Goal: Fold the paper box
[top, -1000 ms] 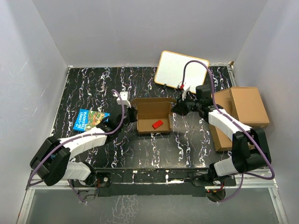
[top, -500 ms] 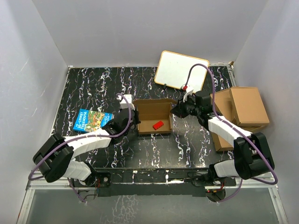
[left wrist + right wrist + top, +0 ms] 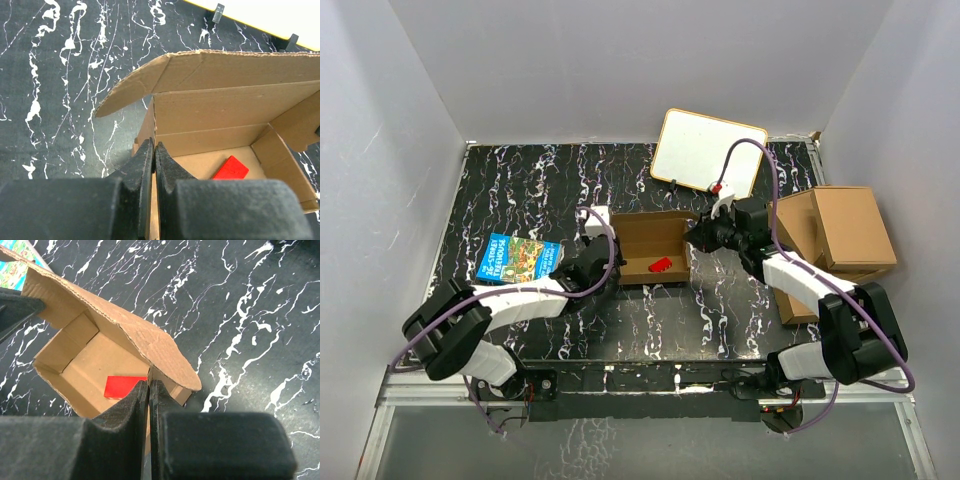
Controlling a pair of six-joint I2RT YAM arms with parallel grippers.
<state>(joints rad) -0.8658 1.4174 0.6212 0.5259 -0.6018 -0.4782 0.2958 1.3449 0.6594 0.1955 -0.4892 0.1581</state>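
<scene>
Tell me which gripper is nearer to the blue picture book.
Left. The left gripper is at the paper box's left end, just right of the blue picture book; the right gripper is at the box's right end, with the box between.

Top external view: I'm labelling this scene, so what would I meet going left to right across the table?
blue picture book → left gripper → paper box → right gripper → stacked cardboard boxes
</scene>
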